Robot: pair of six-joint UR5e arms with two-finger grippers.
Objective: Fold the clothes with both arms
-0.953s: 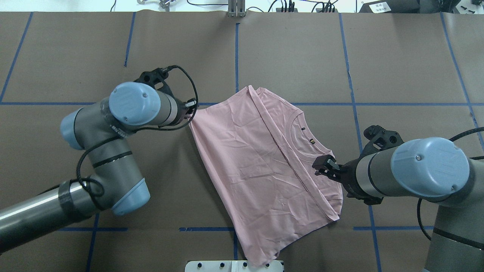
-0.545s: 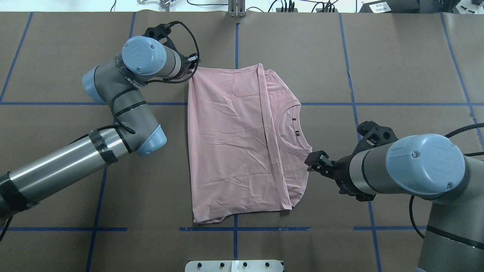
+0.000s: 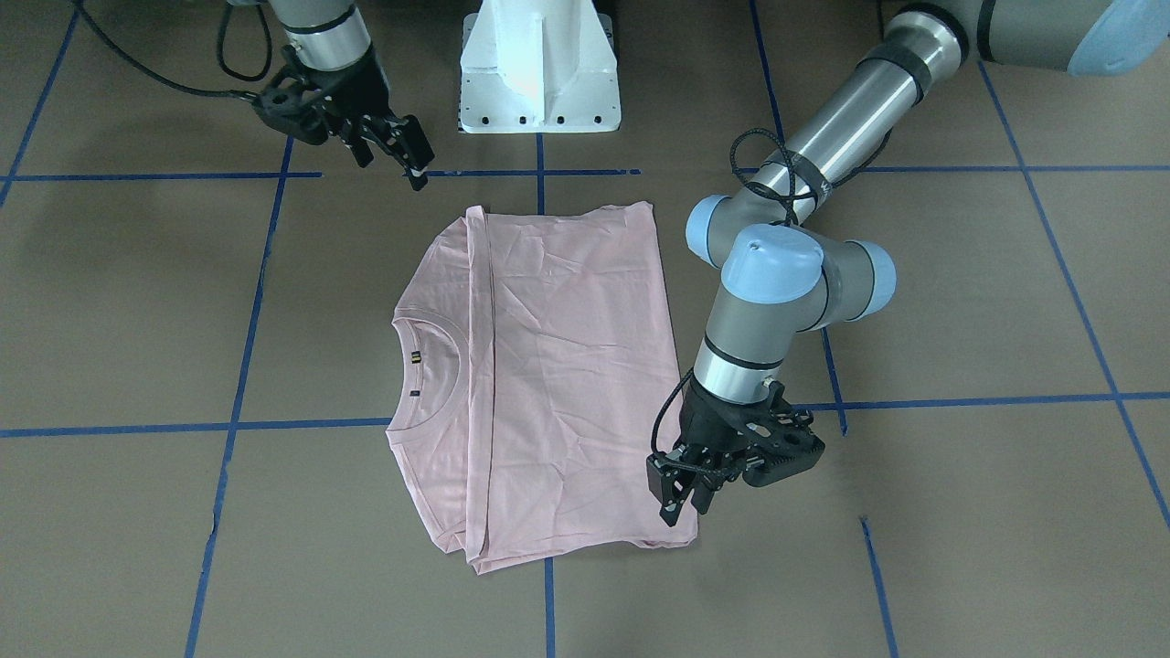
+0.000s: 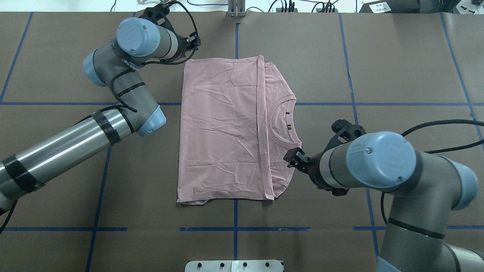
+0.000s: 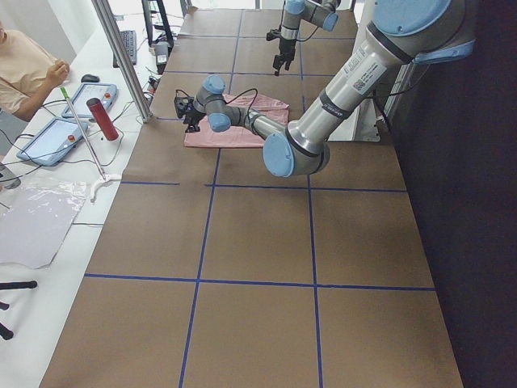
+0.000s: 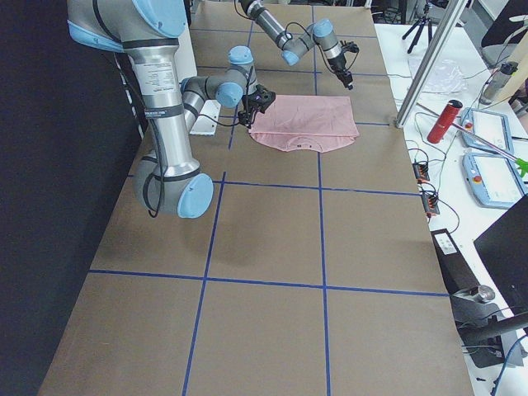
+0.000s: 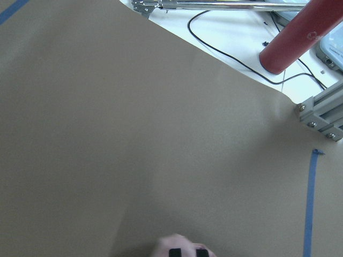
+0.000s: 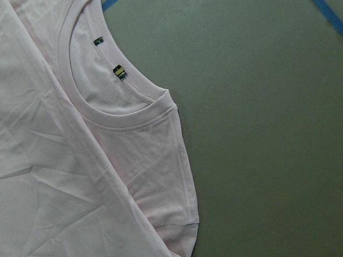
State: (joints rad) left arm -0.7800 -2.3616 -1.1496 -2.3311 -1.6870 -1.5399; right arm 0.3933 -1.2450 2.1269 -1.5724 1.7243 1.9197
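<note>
Opening and empty, by the pink cloth's far left corner: the left jaws, fingertips [image 7: 174, 252] just edging into the left wrist view with a bit of fabric beside them. Spread and empty: the right jaws, hovering at the near right, by the shoulder. Behind them, left arm [image 4: 56, 158] stretched to the far side, right arm [image 4: 378, 162] bent in from the right. Between the two, mid-desk [image 4: 397, 56], the T-shirt [image 4: 223, 128]: flat, sleeves tucked in, hem side folded over toward the collar [image 4: 281, 122], neck end to the right.

Looks light, thin and limp; creases readily, probably slides easily over the desk, holds no shape once lifted. Best taken at corners or doubled edges, all layers together, one pinch per arm, kept taut between them.

Shows, from the right wrist, ribbed collar, two small neck labels [image 8: 119, 71] and sleeve stitching, barely legible from overhead. Shows, from overhead, part of the left jaws; reveals them more clearly from the front-facing camera. Puts, from overhead, the right jaws almost on the shoulder; sets them, from the front-facing camera, clearly off the cloth.
</note>
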